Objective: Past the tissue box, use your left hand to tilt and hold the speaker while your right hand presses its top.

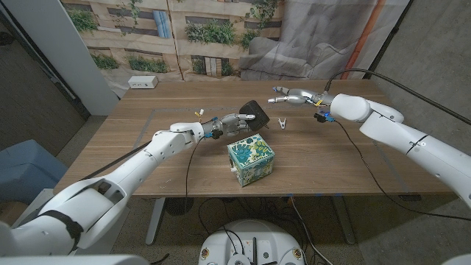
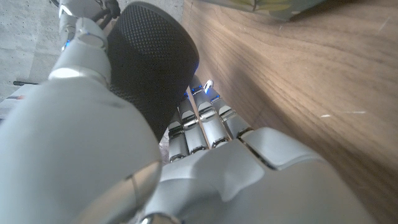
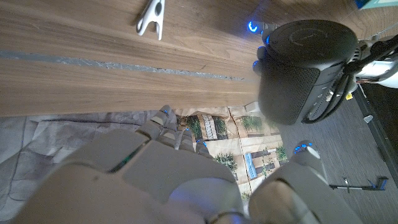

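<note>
The speaker (image 1: pixel 257 115), a black rounded cylinder wrapped in fine mesh with a smooth flat top, sits tilted past the tissue box (image 1: pixel 250 161), gripped by the left hand (image 1: pixel 232 123), whose metal-jointed fingers (image 2: pixel 202 124) wrap its side. The right hand (image 1: pixel 293 96) hovers apart from it, above the wooden surface (image 1: pixel 353 158), fingers spread and holding nothing. A white clothespin (image 1: pixel 282 124) lies just beside the speaker. The box is a cube with a teal floral print.

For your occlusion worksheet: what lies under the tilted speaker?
The left hand grips the speaker, its fingers beneath the mesh body. The base does not touch the table.
</note>
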